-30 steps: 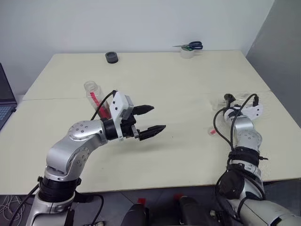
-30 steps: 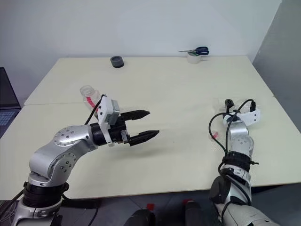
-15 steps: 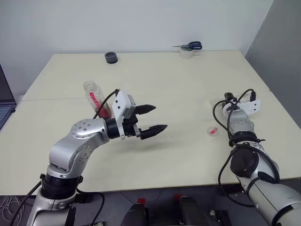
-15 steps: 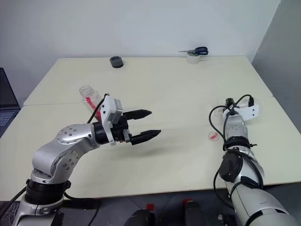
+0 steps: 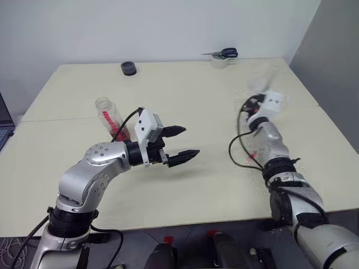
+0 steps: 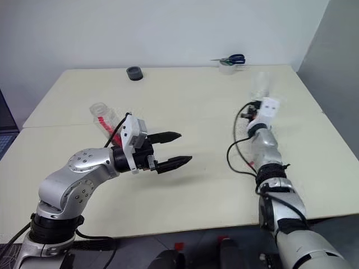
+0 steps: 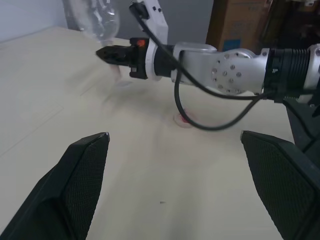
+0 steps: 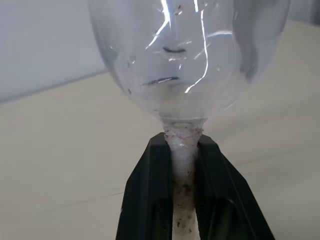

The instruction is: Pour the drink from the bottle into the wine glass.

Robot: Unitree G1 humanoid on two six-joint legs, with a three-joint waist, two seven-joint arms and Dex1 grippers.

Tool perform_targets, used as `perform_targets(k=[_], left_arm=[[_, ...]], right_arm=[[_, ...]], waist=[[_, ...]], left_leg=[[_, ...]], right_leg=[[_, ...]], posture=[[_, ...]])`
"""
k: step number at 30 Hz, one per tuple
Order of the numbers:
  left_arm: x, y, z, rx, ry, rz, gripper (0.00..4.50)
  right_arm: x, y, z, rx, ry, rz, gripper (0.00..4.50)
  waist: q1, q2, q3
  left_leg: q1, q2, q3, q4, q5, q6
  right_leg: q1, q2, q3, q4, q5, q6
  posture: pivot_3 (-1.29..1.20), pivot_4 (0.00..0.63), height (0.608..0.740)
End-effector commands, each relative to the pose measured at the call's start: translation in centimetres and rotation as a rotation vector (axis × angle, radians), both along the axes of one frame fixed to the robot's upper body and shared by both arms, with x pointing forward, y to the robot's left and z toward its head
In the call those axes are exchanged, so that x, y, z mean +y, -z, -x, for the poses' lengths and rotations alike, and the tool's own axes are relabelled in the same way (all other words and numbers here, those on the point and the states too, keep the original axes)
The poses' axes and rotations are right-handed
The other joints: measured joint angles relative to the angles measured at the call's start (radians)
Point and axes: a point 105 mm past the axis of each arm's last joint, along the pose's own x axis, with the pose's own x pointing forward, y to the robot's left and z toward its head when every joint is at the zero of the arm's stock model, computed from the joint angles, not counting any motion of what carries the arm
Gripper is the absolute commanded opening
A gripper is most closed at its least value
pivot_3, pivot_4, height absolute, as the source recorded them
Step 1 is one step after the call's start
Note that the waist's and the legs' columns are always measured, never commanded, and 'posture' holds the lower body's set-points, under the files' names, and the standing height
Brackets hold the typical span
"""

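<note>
In the right wrist view my right gripper [image 8: 184,150] is shut on the stem of the clear wine glass [image 8: 185,55], with the empty bowl just past the fingers. From the head views the glass [image 5: 259,84] is held up over the table's right side. The bottle [image 5: 111,116], clear with a red label strip, stands at the left behind my left arm. The dark red drink shows in its lower part. My left gripper [image 5: 184,142] hovers level over the table's middle, open and empty, to the right of the bottle.
A small round cap with red in it [image 7: 184,119] lies on the table [image 5: 196,101] below my right arm. A black tape roll [image 5: 128,68] and scissors on a white roll [image 5: 223,55] sit at the far edge. A laptop [image 6: 3,115] is at the left.
My right gripper has closed on the glass stem, and the arm has lifted the glass off the table, up and towards the far side. The left arm has kept still.
</note>
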Motion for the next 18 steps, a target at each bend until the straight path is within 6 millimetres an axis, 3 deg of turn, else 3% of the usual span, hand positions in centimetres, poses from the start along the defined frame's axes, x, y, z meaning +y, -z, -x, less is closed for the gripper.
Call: perform_targets(k=[1, 4, 8, 18], left_arm=[[0.2, -0.7, 0.7, -0.035, 0.004, 0.001, 4.5], [0.4, -0.5, 1.0, -0.028, -0.004, 0.0, 4.5], [0.6, -0.4, 1.1, -0.021, -0.024, 0.005, 4.5], [0.8, 0.1, 1.5, -0.001, -0.042, 0.01, 4.5]], right_arm=[[1.9, 0.0, 1.5, -0.081, -0.073, 0.159, 0.27], [2.8, 1.3, 2.7, -0.071, -0.118, 0.208, 0.27], [2.1, 3.4, 4.2, 0.001, -0.094, 0.18, 0.27], [-2.5, 7.9, 8.1, 0.274, 0.014, 0.093, 0.27]], waist=[[0.001, 0.0, 0.0], [0.005, 0.0, 0.0], [0.007, 0.0, 0.0], [0.035, -0.001, -0.002]], left_leg=[[0.0, 0.0, -0.001, 0.0, 0.0, 0.0], [0.0, -0.001, -0.002, 0.0, 0.0, 0.0], [0.0, -0.001, -0.003, 0.001, 0.0, 0.0], [0.003, -0.001, -0.004, 0.001, 0.0, 0.0]], right_leg=[[0.0, 0.0, 0.0, 0.0, 0.0, 0.0], [0.0, -0.001, 0.0, 0.0, 0.0, 0.0], [0.001, -0.001, -0.001, 0.0, 0.0, 0.0], [0.005, -0.001, -0.002, -0.001, 0.0, 0.0]], posture=[[0.0, 0.15, 0.74], [0.0, 0.15, 0.74], [0.0, 0.15, 0.74], [0.0, 0.15, 0.74]])
